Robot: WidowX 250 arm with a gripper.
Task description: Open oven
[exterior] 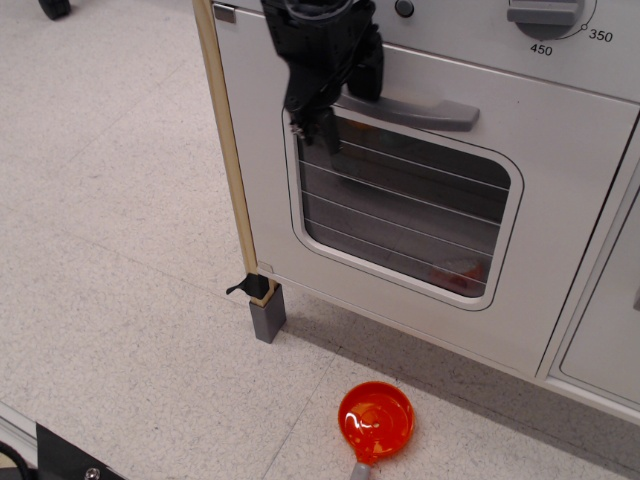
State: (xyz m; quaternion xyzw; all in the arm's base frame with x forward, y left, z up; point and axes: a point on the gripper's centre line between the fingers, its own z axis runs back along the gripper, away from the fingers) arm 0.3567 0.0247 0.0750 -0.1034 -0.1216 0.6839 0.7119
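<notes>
Speckled floor; oven dial reads 450, 350.

The scene is bright and evenly lit from above; a soft shadow lies on the floor under the oven; its window shows faint glare; the picture is sharp, without blur.
</notes>
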